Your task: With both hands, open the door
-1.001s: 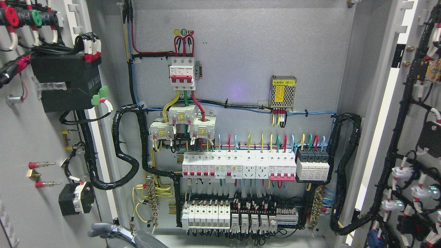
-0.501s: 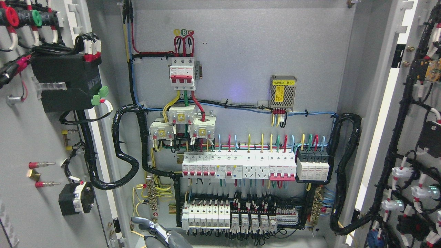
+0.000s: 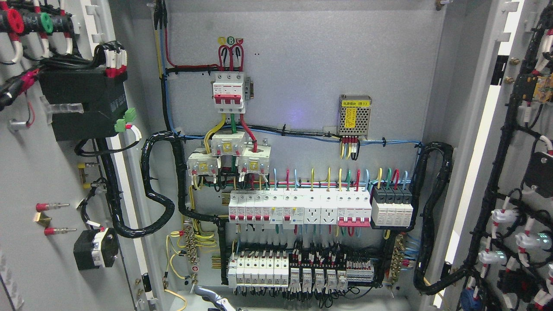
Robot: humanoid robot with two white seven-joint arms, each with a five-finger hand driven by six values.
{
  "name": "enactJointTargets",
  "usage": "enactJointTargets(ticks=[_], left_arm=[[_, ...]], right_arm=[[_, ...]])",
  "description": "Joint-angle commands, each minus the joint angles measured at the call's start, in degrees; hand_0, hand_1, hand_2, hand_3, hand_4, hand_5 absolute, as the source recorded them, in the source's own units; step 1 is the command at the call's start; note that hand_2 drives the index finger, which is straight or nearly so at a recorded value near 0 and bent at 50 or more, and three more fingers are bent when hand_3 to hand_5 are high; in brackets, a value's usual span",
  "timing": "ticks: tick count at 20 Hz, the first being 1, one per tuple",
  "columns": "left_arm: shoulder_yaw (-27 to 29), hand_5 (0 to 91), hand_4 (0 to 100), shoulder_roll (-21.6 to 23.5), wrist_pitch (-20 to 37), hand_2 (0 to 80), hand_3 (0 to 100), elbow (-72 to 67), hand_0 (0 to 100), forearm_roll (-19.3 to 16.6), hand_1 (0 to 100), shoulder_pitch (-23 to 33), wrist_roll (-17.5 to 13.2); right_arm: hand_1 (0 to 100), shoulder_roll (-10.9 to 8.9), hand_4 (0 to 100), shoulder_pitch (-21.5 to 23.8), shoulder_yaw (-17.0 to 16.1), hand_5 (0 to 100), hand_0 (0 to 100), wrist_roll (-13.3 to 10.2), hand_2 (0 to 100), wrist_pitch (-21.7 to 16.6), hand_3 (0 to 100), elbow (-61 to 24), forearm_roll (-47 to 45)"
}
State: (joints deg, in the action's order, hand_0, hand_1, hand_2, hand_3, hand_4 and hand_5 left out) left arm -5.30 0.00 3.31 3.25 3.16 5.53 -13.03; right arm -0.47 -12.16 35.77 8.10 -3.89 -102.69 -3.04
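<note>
Both doors of the grey electrical cabinet stand swung wide open. The left door (image 3: 39, 181) fills the left edge and carries a black box and wire bundles on its inner face. The right door (image 3: 525, 142) shows its inner face with black cable looms and small lamps. Between them lies the cabinet's back panel (image 3: 302, 65) with its breakers. Only a small grey part of my left hand (image 3: 212, 299) pokes up at the bottom edge, left of the middle, below the lowest breaker row and touching neither door. My right hand is out of view.
A red-and-white main breaker (image 3: 228, 93) sits high on the panel, and a perforated power supply (image 3: 354, 115) to its right. Rows of white breakers (image 3: 298, 208) and terminal blocks (image 3: 298, 270) run across the lower half. Thick black conduits (image 3: 157, 190) loop from each door into the cabinet.
My left hand has slid right along the bottom edge and sunk lower, so less of it shows. The left door's lower edge has stayed in place.
</note>
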Motion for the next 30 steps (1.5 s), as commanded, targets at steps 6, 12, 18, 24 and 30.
enactJointTargets(ticks=[6, 12, 18, 24, 30], left_arm=[[0.0, 0.0, 0, -1.8, 0.0, 0.0, 0, 0.0, 12, 0.0, 39, -1.6, 0.0], [-0.5, 0.0, 0, -1.8, 0.0, 0.0, 0, 1.0, 12, -0.2, 39, -1.8, 0.0], [-5.8, 0.0, 0, -1.4, 1.3, 0.0, 0, 11.5, 12, -0.1, 39, -0.2, 0.0], [-12.8, 0.0, 0, 1.2, 3.2, 0.0, 0, 34.2, 12, 0.2, 39, 8.3, 0.0], [-18.2, 0.0, 0, 6.3, 12.1, 0.0, 0, 50.4, 12, 0.3, 39, 15.6, 0.0]], right_arm=[[0, -2.95, 0, 10.9, -8.2, 0, 44, 0.2, 0, -4.5, 0, -9.3, 7.2], [0, -3.22, 0, 17.7, -12.9, 0, 43, 0.1, 0, -9.7, 0, -13.2, 8.3], [0, -4.09, 0, 24.3, -20.3, 0, 43, 0.0, 0, -16.1, 0, -14.9, 8.3], [0, -4.54, 0, 27.8, -25.9, 0, 44, 0.0, 0, -20.4, 0, -15.2, 8.2], [0, -6.55, 0, 31.2, -31.4, 0, 45, -0.1, 0, -22.8, 0, -15.2, 8.1]])
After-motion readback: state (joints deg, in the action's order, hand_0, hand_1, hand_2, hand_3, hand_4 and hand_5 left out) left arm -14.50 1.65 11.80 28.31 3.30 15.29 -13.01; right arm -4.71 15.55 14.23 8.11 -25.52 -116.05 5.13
